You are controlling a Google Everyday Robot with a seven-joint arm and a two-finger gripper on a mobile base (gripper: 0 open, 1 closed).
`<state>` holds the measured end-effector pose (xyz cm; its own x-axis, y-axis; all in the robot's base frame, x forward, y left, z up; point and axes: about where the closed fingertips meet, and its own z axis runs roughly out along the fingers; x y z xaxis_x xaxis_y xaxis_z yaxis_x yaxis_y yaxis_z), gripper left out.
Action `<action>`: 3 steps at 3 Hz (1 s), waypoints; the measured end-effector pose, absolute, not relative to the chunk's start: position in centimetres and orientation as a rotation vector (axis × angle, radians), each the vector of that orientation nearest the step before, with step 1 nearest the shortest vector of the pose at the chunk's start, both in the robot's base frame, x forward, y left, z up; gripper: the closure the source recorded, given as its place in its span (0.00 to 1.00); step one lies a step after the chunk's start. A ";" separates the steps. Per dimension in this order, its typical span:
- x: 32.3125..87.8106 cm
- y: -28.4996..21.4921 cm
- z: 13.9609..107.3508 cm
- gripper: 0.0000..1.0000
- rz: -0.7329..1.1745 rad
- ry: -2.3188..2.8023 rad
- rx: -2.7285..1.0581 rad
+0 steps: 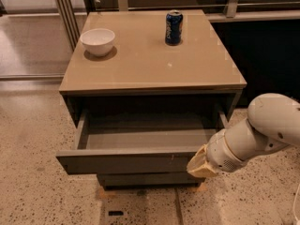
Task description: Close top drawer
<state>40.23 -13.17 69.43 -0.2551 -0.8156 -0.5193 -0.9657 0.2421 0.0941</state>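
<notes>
Top drawer of a low cabinet, pulled well out toward the camera, so that its plain grey interior lies open to view from above. Its flat, handle-less front panel is dark grey and bears a small pale scuff right of centre. The interior holds nothing that can be seen. Below the panel, part of a lower drawer front shows, set further back and flush with the cabinet body.

End effector: a tan-coloured tip on the white arm, which enters from the right edge of the view. The tip sits right of centre at the lower edge of the drawer's front panel, at or just against its outer face; whether it actually touches cannot be told. The end effector is clenched, and it grasps nothing that is visible.

Surface: the tan cabinet top. A white bowl stands upright near its rear left corner, and a blue drink can stands upright near the rear, right of centre, well apart from the bowl.

The cabinet stands on a speckled floor.
</notes>
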 end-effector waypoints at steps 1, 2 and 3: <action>40.0 -13.1 68.9 1.00 0.569 2.148 -1.653; 40.0 -12.6 67.0 1.00 0.576 2.069 -1.651; 41.1 -12.0 65.0 1.00 0.573 1.937 -1.637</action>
